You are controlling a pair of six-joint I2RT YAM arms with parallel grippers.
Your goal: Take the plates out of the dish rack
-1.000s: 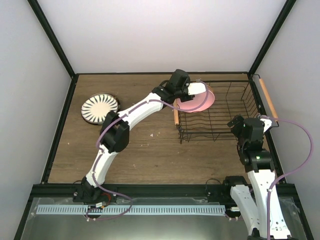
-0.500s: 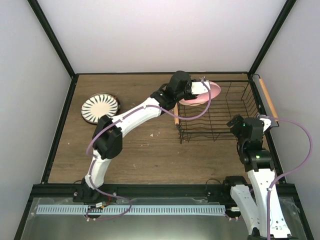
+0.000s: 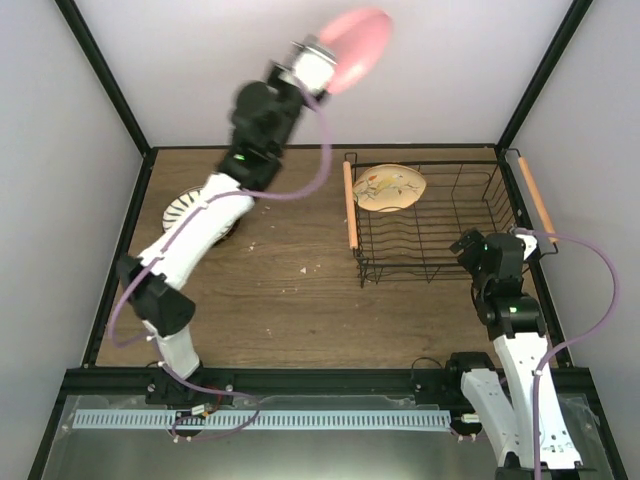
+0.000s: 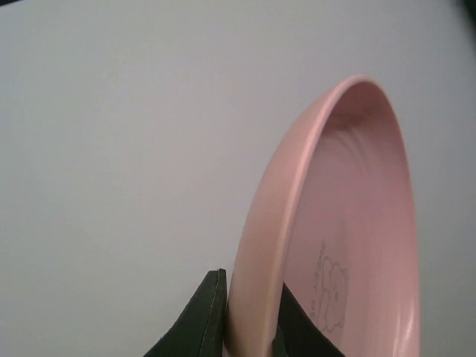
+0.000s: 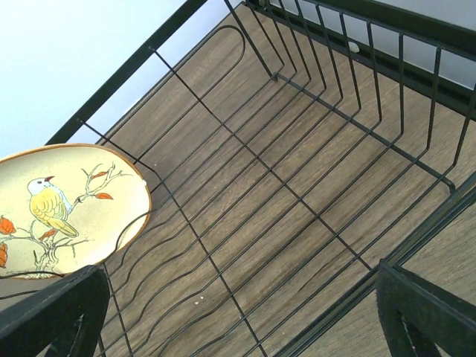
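My left gripper [image 3: 322,62] is raised high above the table's back edge and is shut on the rim of the pink plate [image 3: 355,36]. In the left wrist view the pink plate [image 4: 349,223] stands on edge between my fingers [image 4: 199,320]. The tan floral plate [image 3: 389,187] leans in the far-left corner of the black wire dish rack [image 3: 470,262]; it also shows in the right wrist view [image 5: 67,204]. The striped plate [image 3: 182,212] lies on the table at the left, partly hidden by my left arm. My right gripper [image 3: 487,246] is open over the rack's near right corner.
The rack's wooden handles [image 3: 349,205] run along its left and right sides. Black frame posts stand at the table's back corners. The rack floor [image 5: 282,193] to the right of the tan plate holds nothing.
My left arm has lifted the pink plate out of the rack and swung it up and to the left, high above the table. The tan plate is now uncovered. The right arm stayed still.
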